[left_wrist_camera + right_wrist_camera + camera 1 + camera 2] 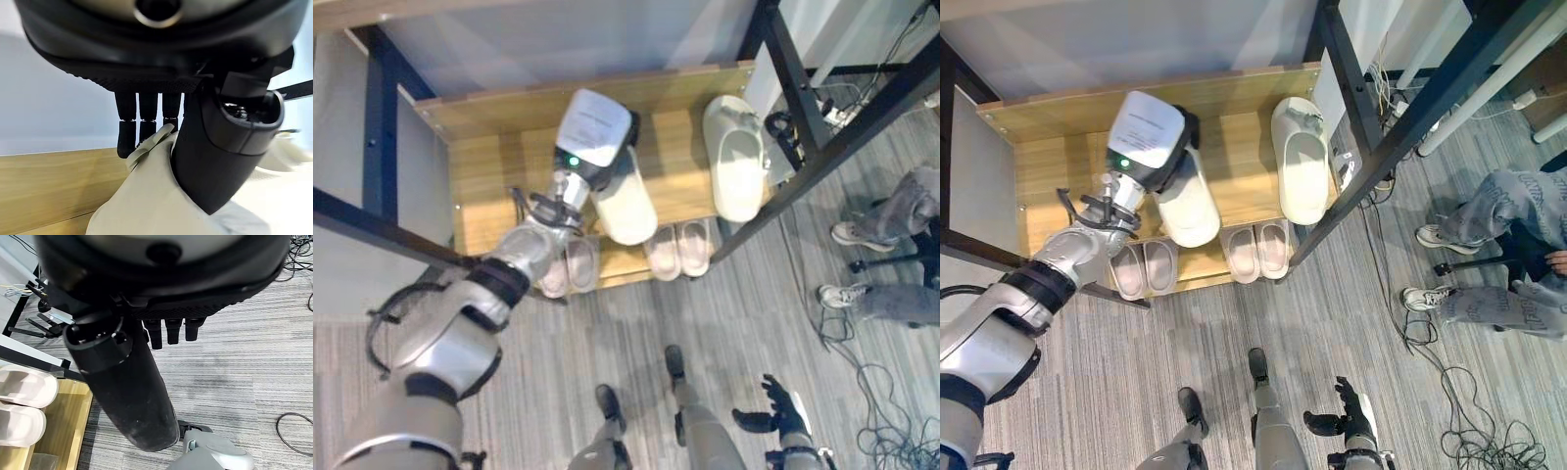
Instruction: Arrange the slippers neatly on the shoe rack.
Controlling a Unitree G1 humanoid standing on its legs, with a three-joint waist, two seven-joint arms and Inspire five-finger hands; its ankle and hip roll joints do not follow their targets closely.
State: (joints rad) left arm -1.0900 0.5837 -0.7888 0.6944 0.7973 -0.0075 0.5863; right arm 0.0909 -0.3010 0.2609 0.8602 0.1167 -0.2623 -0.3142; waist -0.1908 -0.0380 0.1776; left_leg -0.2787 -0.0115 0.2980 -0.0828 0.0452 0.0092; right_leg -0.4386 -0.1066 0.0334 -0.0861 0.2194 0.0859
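L hand pinches cream slipper over shoe rack top shelf centre; its mate sits at right edge. Risk: thin grip, slipper drops crooked. R hand hangs relaxed, empty.

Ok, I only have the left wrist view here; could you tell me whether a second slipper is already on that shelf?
Observer: Yes, a cream slipper lies on the same shelf, to the right of the held slipper and apart from it.
Operator: Is the held one lined up with it?
Observer: Not quite. In the left hand it sits nearer the shelf's front edge.
Operator: And where is the other hand, please?
Observer: The right hand hangs low over the floor, open and holding nothing.
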